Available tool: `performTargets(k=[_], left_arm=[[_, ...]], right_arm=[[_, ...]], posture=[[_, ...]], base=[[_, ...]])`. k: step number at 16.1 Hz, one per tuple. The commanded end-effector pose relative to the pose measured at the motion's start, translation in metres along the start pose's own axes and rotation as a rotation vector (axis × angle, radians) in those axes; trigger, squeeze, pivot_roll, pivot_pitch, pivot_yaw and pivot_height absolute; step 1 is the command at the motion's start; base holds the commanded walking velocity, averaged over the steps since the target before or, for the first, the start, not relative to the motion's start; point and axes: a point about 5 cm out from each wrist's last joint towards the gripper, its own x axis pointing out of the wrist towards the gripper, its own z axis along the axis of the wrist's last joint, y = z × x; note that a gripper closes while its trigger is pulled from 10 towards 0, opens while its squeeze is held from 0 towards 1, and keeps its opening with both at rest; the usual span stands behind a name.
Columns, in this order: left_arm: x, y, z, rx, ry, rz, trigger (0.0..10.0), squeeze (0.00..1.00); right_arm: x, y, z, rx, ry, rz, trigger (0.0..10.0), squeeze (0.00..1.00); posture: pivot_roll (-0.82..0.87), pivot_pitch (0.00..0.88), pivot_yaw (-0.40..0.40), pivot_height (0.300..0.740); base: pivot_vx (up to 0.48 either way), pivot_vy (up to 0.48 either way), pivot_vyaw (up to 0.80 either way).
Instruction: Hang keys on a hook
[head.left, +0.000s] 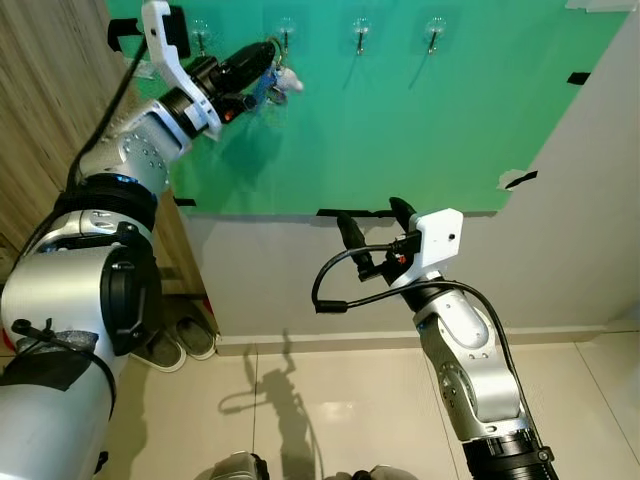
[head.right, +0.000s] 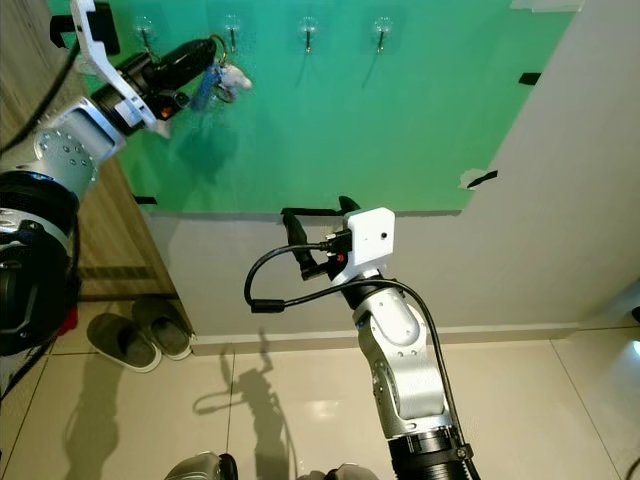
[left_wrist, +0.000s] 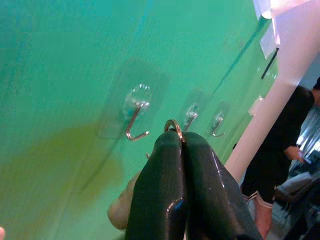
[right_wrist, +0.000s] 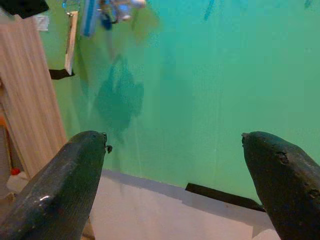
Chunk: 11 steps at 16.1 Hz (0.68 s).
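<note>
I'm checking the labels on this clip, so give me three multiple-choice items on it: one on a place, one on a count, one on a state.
1. Where is the left gripper?
A. Down by the slippers
B. Up at the green board, beside the second hook from the left
C. Resting on the floor

2. How many hooks are on the green board?
A. Two
B. Four
C. Six

3. How are the right gripper fingers?
A. Spread apart, holding nothing
C. Closed on a cable
B. Clamped on the keys

Answers:
1. B, since it holds the keys just under that hook.
2. B, four hooks run along the top of the board.
3. A, the right wrist view shows a wide gap between them.
</note>
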Motion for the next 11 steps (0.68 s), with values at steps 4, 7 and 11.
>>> performTargets(k=[4, 7, 11], left_arm=[[0.013, -0.009, 0.003, 0.002, -0.006, -0.006, 10.0, 0.00], [0.018, -0.011, 0.001, 0.012, 0.007, -0.001, 10.0, 0.00], [0.021, -0.013, 0.000, 0.005, 0.004, 0.011, 10.0, 0.00]], right_arm=[[0.000, 0.002, 0.003, -0.015, -0.005, 0.014, 10.0, 0.00], [-0.001, 0.004, 0.003, -0.020, -0.005, 0.021, 10.0, 0.00], [-0.002, 0.005, 0.002, -0.020, -0.002, 0.020, 10.0, 0.00]], posture=[[-0.15, 0.059, -0.008, 0.740], [-0.15, 0.062, -0.002, 0.740], [-0.17, 0.063, 0.010, 0.740]], base=[[0.000, 0.000, 0.00], [0.000, 0.000, 0.00], [0.000, 0.000, 0.00]])
